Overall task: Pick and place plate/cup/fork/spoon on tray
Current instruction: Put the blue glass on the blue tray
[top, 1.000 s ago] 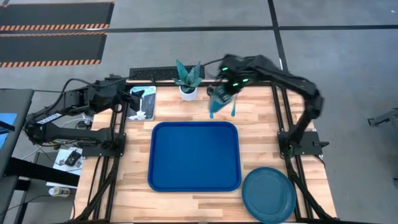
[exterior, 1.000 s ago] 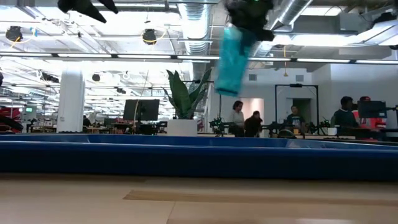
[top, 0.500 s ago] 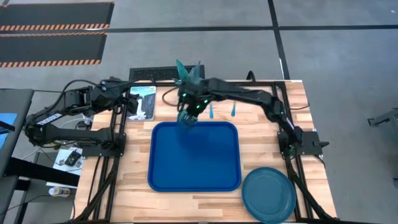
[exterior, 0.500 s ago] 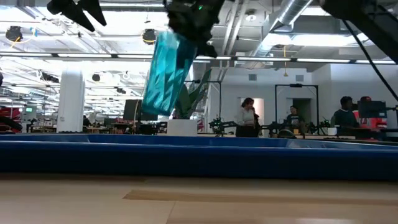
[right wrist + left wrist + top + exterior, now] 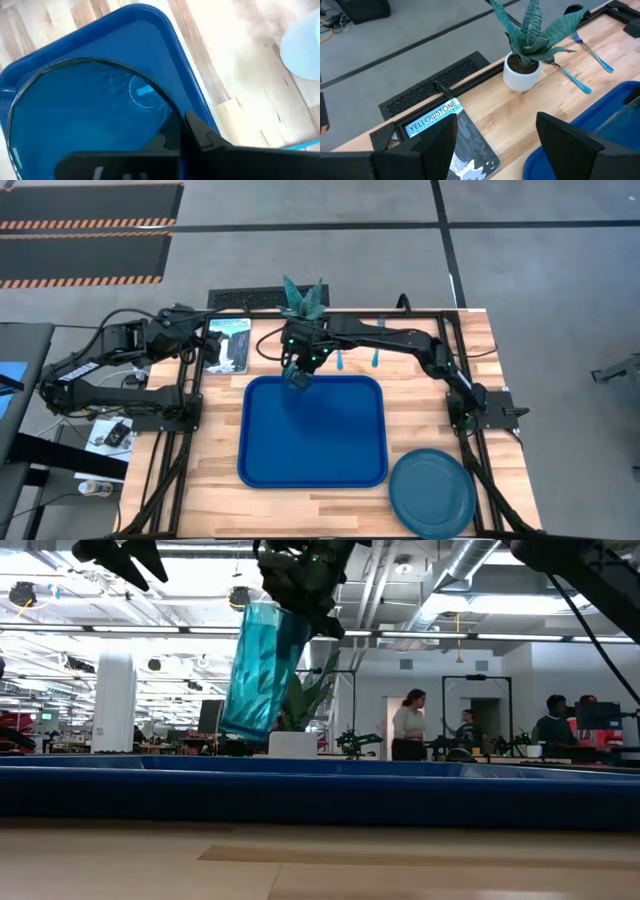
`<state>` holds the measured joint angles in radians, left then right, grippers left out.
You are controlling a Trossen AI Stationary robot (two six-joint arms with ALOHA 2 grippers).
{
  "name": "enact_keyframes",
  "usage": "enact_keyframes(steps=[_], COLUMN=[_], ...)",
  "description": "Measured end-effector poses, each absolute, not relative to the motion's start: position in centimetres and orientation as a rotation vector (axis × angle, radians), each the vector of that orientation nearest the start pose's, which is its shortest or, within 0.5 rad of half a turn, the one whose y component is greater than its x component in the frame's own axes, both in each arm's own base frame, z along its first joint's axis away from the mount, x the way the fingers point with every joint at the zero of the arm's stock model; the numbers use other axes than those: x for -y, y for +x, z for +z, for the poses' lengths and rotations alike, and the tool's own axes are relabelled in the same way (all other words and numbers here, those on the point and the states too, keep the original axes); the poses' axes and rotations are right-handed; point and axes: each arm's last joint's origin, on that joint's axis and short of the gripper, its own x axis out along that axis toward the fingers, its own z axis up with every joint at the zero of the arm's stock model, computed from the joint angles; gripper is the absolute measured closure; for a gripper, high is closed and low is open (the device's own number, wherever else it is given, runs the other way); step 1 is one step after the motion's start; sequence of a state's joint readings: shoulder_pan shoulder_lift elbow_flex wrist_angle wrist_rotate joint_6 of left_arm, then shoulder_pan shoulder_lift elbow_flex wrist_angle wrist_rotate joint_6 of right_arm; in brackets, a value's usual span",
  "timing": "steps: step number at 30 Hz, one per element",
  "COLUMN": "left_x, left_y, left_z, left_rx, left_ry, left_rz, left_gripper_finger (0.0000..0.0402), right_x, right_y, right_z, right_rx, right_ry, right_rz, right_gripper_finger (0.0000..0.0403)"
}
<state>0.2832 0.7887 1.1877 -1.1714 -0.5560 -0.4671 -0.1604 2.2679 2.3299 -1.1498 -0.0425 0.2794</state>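
1. Overhead, bench [image 5: 420,420] is light wood planks on a black frame; grey floor around it, striped black mats at far left.
2. Tray [image 5: 312,430] lies flat mid-bench, nothing resting in it.
3. Right gripper [image 5: 300,365] is clamped on the cup [image 5: 297,373], held tilted in the air over the tray's far left corner; low view shows the cup [image 5: 262,670] clear above the tray rim [image 5: 320,790].
4. Plate [image 5: 432,492] sits on the bench at the near right corner, just off the tray.
5. Fork [image 5: 376,356] and spoon [image 5: 340,360] lie side by side on the bench beyond the tray's far edge, near the potted plant [image 5: 303,302].
6. Left gripper [image 5: 205,330] waits at the bench's far left, fingers apart, over a Yellowstone book [image 5: 452,135].
7. Low view: open hall behind, white ceiling ducts, strip lights, white column at left, several people [image 5: 411,726] standing far back among work rigs.
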Motion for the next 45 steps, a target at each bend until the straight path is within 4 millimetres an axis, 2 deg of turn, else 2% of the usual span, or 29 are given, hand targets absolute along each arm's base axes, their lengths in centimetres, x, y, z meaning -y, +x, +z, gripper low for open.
enact_keyframes(steps=[4, 6, 20, 33, 45], left_x=[-4.3, -4.3, -4.4, -4.4, -4.4], left_y=[9.5, 9.4, 9.4, 9.4, 9.4], left_z=[37.7, 37.7, 37.7, 37.7, 37.7], left_rx=[-0.584, -0.583, -0.577, -0.578, -0.579], left_ry=[-0.309, -0.309, -0.31, -0.31, -0.31], left_rz=[0.961, 0.962, 0.969, 0.967, 0.966], left_gripper_finger=[0.014, 0.014, 0.014, 0.014, 0.014], right_x=[7.9, 8.0, 8.4, 8.4, 8.4], right_y=[47.6, 47.9, 48.1, 48.4, 49.0], right_z=[27.1, 26.5, 26.3, 26.5, 27.8], right_rx=[-1.131, -1.138, -1.121, -1.093, -0.998], right_ry=[0.377, 0.386, 0.379, 0.338, 0.318], right_rz=[-0.259, -0.267, -0.271, -0.241, -0.223], right_gripper_finger=[0.0383, 0.0383, 0.0369, 0.027, 0.0207])
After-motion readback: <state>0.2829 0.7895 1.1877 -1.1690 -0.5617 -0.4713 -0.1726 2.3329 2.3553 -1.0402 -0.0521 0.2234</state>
